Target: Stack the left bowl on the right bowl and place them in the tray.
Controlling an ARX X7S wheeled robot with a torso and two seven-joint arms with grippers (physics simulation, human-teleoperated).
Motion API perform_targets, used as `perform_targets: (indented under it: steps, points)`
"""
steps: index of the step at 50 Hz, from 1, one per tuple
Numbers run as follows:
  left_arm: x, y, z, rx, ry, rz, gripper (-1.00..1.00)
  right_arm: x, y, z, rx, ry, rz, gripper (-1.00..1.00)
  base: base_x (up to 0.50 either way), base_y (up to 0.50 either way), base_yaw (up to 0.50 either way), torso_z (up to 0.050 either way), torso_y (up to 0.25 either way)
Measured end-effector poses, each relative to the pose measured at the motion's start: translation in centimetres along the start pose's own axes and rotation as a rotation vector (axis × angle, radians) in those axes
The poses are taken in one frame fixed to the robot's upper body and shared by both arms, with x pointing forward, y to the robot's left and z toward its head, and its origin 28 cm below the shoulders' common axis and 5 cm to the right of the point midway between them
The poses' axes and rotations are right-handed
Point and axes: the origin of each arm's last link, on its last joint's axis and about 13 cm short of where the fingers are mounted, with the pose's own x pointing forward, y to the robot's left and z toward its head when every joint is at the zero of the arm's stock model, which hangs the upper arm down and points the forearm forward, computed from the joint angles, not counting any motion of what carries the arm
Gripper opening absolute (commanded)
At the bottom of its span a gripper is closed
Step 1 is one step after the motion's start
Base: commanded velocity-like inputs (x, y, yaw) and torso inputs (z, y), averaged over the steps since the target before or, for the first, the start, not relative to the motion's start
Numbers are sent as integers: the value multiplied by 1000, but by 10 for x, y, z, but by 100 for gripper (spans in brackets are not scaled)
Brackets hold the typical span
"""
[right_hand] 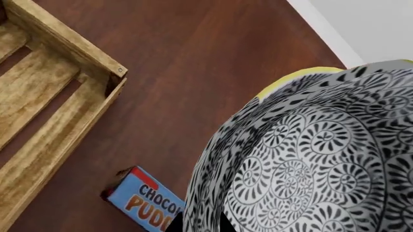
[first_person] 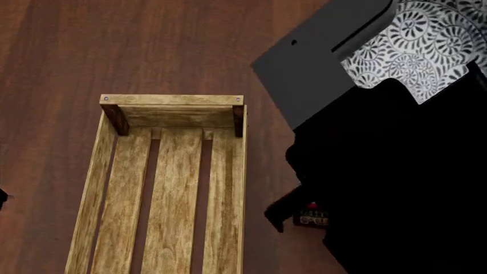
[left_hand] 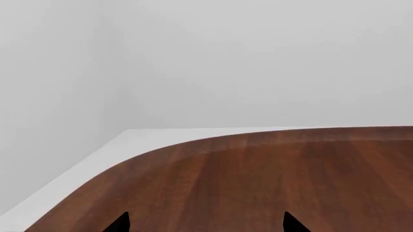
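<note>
A: What takes up the most room?
B: The dark wooden table (first_person: 114, 45), which fills the head view. On it lies the tray (first_person: 106, 171), a long light-wood crate with a slatted bottom and darker corner posts, holding nothing on the slats that show.

A: And the right arm?
B: The right arm (first_person: 396, 188) is a black mass over the right side of the head view, covering the table beside the tray. It blocks most of what sits there.

A: Where are the bowls?
B: A black-and-white patterned bowl (right_hand: 310, 159) fills much of the right wrist view, close to the camera, off the tray's side and not in it. A yellow rim (right_hand: 290, 79) peeks from behind its top edge; what it belongs to, I cannot tell.

A: Is the right gripper holding it?
B: Yes; its fingers are closed on the rim.

A: Anything else nearby?
B: A blue chocolate pudding box (right_hand: 145, 205) lies on the table just beside the tray's long side, partly hidden by the bowl.

A: The left gripper?
B: The left gripper (left_hand: 205, 223) shows two dark tips set well apart with nothing between them, above bare table near its rounded corner.
</note>
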Motion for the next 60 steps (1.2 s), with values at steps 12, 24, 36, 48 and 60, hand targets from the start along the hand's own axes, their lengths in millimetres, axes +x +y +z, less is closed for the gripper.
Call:
perform_targets:
  steps: [12, 24, 36, 48, 60]
  points:
    - [1, 3, 0, -2, 2, 18, 100, 3, 10, 12, -40, -43, 41, -100, 0, 0, 0, 0, 1]
    - [2, 5, -1, -3, 7, 33, 100, 1, 22, 22, -95, -85, 91, -100, 0, 0, 0, 1, 1]
    - [2, 7, -1, -6, 8, 43, 100, 0, 39, 33, -164, -133, 151, -100, 0, 0, 0, 0, 1]
    - [3, 8, -1, -8, 8, 48, 100, 6, 55, 41, -211, -178, 210, -100, 0, 0, 0, 0, 1]
    - [3, 10, 0, -11, 8, 56, 100, 14, 73, 47, -235, -229, 274, -100, 0, 0, 0, 1, 1]
